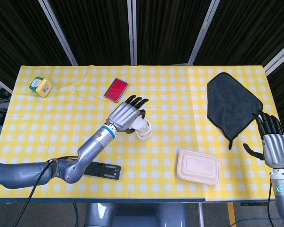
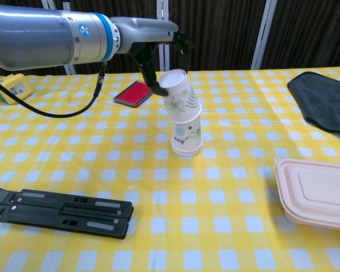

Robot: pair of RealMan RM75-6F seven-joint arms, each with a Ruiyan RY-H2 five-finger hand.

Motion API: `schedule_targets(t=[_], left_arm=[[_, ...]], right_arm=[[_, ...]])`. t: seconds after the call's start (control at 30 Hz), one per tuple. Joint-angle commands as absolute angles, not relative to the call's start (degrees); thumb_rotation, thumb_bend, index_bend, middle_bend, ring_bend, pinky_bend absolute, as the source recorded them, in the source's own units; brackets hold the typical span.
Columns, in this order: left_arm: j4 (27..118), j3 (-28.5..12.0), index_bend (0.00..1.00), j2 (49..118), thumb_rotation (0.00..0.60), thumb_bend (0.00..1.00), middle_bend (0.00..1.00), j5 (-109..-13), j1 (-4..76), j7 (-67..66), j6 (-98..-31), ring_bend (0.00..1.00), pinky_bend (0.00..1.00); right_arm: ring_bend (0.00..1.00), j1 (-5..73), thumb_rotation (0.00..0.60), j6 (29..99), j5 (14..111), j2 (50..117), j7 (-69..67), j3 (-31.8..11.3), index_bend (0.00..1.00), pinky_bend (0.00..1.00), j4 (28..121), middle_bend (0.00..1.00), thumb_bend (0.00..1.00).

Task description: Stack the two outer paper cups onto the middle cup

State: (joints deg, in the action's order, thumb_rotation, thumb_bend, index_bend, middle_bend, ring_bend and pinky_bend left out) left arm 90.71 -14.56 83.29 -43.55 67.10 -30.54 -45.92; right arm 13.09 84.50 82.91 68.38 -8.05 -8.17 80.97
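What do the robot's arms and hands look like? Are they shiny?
Yes. The arms are smooth silver-grey metal; the left one has a blue ring and a black cable. The left hand and right hand have silver backs and black fingers.

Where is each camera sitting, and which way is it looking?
Head view: up high, looking almost straight down on the yellow checked table; shows the left hand with its arm, and the right hand.
Chest view: low at the table's near edge, looking across to the dark curtains; shows only the left hand and arm.
Both show: the held cup tilted over the middle cup, red card, black stand, lunch box.
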Motion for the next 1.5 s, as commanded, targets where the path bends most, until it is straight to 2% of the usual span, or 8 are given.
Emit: schedule_targets(t=[0.03,0.43,0.47,0.6,0.8,1.0,1.1,1.5], left_arm=[[90.52,-14.15,0.44,83.28,0.600,0.31,0.00,-42.95,67.49,-31.03,-46.41,0.00,0.00],[86.17,-13.96,0.39,87.53,0.600,0.30,0.00,-44.44,69.05,-28.24,-46.16,0.00,0.00],[85.93,-13.80,0.34,87.58,0.600,0.30,0.00,-44.46,69.10,-28.16,-45.97,0.00,0.00],[85.94,-13.07,0.03,87.01,0.600,0.24,0.00,-42.90,69.57,-28.88,-44.92,0.00,0.00],[87.89,-12.29,0.00,85.62,0.600,0.22,0.00,-42.88,68.81,-29.29,-47.13,0.00,0.00],[94.40,-8.45,0.00,81.52,0.600,0.22,0.00,-48.94,61.14,-26.72,-56.37,0.00,0.00],[95.82,-4.95,0.00,80.42,0.600,0.22,0.00,-53.69,55.40,-25.67,-63.66,0.00,0.00],[92.08,6.22,0.00,78.23,0.600,0.22,0.00,-67.49,33.98,-17.76,-86.07,0.00,0.00]], right_arm=[[0.00,13.05,0.600,84.51,83.01,68.37,-8.05,-8.19,0.03,0.00,80.99,0.00,0.12],[0.00,12.84,0.600,83.98,83.31,67.99,-7.91,-8.30,0.03,0.00,81.31,0.00,0.12],[0.00,12.84,0.600,83.94,83.30,67.98,-7.95,-8.33,0.03,0.00,81.29,0.00,0.12],[0.00,12.80,0.600,83.83,83.27,67.93,-7.99,-8.42,0.03,0.00,81.29,0.00,0.12],[0.00,12.78,0.600,83.63,83.46,67.96,-7.87,-8.41,0.03,0.00,81.37,0.00,0.12],[0.00,13.04,0.600,81.96,83.34,67.87,-6.89,-7.86,0.03,0.00,81.70,0.00,0.12],[0.00,13.27,0.600,80.51,82.82,67.99,-5.84,-7.49,0.03,0.00,81.84,0.00,0.12],[0.00,14.19,0.600,77.30,81.97,70.13,-1.78,-6.55,0.03,0.00,80.32,0.00,0.12]])
